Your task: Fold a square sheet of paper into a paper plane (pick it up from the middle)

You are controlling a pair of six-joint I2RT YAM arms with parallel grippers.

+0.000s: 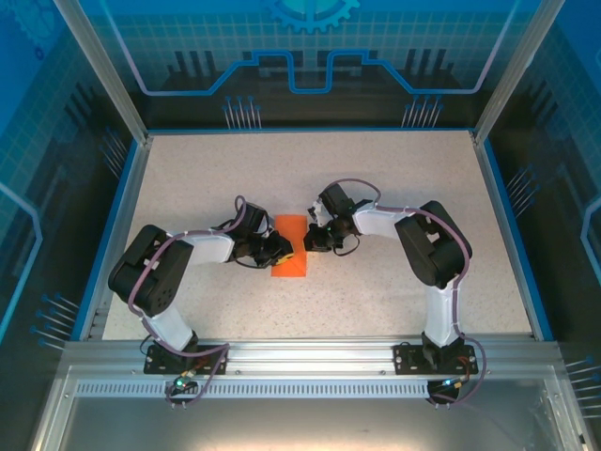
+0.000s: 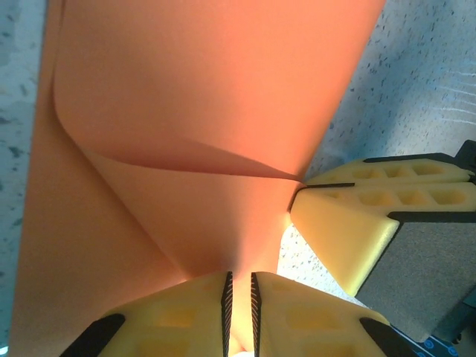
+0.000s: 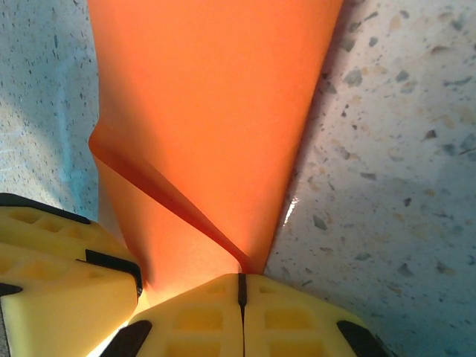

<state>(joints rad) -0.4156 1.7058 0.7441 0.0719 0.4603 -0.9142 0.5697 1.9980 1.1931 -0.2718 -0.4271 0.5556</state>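
The square sheet of paper [image 1: 293, 258] is bright orange and lies mid-table as a narrow upright rectangle, folded over itself. A curved flap of the paper [image 2: 201, 97] rises off the lower layer, with a soft crease running to the near edge. My left gripper [image 2: 239, 277] is slightly open over the paper's middle, orange showing in the thin slit between its pads. From the other side my right gripper [image 3: 241, 279] is shut on the paper [image 3: 208, 97] where the lifted fold ends. The two grippers sit close together, left [image 1: 280, 246] and right [image 1: 315, 235], around the sheet's middle.
The speckled white tabletop [image 1: 394, 169] has free room all round the sheet. A blue rim [image 1: 113, 225] borders it, and an aluminium rail [image 1: 310, 362] carrying both arm bases runs along the near edge. The right gripper's yellow fingers [image 2: 357, 216] stand just beside my left jaws.
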